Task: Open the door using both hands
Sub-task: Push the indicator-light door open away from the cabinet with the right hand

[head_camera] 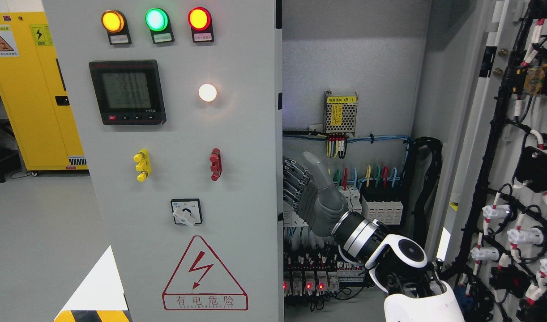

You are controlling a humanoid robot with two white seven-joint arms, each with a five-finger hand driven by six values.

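1. Left cabinet door [166, 179]: grey steel panel filling the left and middle of the head view, its right edge running top to bottom just left of the open cabinet interior [358, 67]. The door edge lies directly at the fingers of the robot hand.
2. Right cabinet door [515, 179]: swung wide open at the far right, inner face showing, hung with black cable looms and white connectors.
3. Right hand [311, 197]: grey, on an arm entering from the lower right with a white forearm shell and silver wrist ring. Open fingers reach behind the right edge of the left cabinet door, tips hidden behind it; thumb [318, 167] stands upright, free of the door. The hand is not gripping the door edge.
4. Left arm: out of view.
5. Door fittings, top to bottom: amber lamp [113, 21], green lamp [156, 19], red lamp [199, 18], each with a small label too small to read; digital meter [127, 91] with three rows of digits; lit white lamp [207, 92]; yellow handle [142, 164]; red handle [215, 164]; rotary switch [186, 212].
6. Warning triangle [205, 273]: red lightning bolt, boxed text "有电危险", a finer line beneath illegible.
7. Power supply [340, 112] inside, yellow label marked "(B1)", coloured wires below.
8. Yellow cabinet [36, 89]: background left, hazard stickers.
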